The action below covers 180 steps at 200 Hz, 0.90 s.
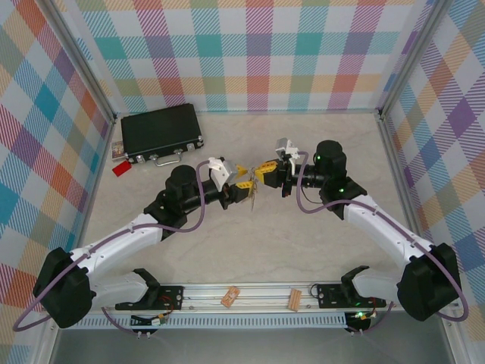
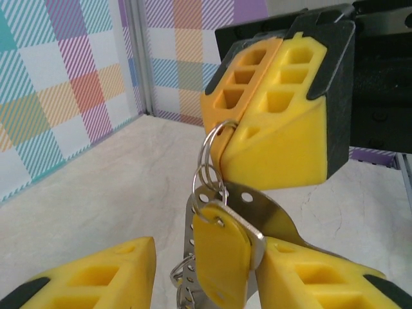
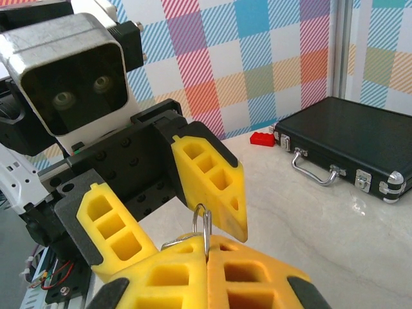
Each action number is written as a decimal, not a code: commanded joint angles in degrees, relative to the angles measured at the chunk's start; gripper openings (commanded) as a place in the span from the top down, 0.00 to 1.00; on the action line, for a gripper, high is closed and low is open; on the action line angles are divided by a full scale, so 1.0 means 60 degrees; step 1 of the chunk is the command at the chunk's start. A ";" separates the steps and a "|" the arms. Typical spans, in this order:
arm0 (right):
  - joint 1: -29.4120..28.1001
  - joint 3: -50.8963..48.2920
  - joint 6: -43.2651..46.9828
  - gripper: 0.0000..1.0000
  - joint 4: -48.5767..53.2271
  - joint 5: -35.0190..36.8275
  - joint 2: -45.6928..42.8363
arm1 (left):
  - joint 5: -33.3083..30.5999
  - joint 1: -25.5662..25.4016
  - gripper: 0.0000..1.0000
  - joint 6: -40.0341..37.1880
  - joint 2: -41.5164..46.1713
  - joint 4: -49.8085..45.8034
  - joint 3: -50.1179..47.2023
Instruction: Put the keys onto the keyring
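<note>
Both grippers meet above the table's middle. My right gripper (image 1: 263,173) (image 3: 206,248) is shut on a small wire ring (image 3: 203,222). From that ring (image 2: 209,164) hangs a key (image 2: 222,257) with a yellow head and a silver blade. Behind it hangs a curved silver perforated band (image 2: 277,215), apparently the keyring. My left gripper (image 1: 241,186) (image 2: 206,257) is open around the key. The key rests against its right finger (image 2: 322,277), and the left finger (image 2: 96,277) stands apart from it. The lower part of the band is hidden.
A black case (image 1: 161,133) (image 3: 347,141) with a silver handle lies at the back left, with a small red toy brick beside it. Two tan wooden clips (image 1: 229,297) (image 1: 294,299) sit on the front rail. Plaid walls enclose three sides.
</note>
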State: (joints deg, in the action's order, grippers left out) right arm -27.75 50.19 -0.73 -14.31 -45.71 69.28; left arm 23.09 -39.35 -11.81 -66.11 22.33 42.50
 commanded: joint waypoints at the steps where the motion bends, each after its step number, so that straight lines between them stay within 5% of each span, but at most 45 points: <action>1: 0.0025 -0.0089 -0.0121 1.00 -0.0356 -0.0343 0.0026 | 0.0110 -0.0134 0.58 0.0022 -0.0171 0.0484 0.0331; 87: 0.0025 -0.0176 -0.0107 1.00 -0.0436 -0.0279 0.0041 | 0.0271 -0.0209 0.76 0.0138 -0.0463 0.0803 0.0402; 126: 0.0044 -0.0242 -0.0213 1.00 -0.0640 -0.0171 0.0027 | 0.0383 -0.0236 0.97 0.0083 -0.0478 0.0686 0.0390; 180: 0.0141 -0.0504 -0.0705 1.00 -0.1428 0.0090 -0.0230 | 0.0370 -0.0280 1.00 -0.0063 -0.0465 0.0340 0.0200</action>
State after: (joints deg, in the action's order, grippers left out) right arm -27.53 47.68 -2.63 -17.41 -45.19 69.38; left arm 23.77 -40.01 -11.44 -69.06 24.01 43.29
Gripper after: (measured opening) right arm 0.048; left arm 0.050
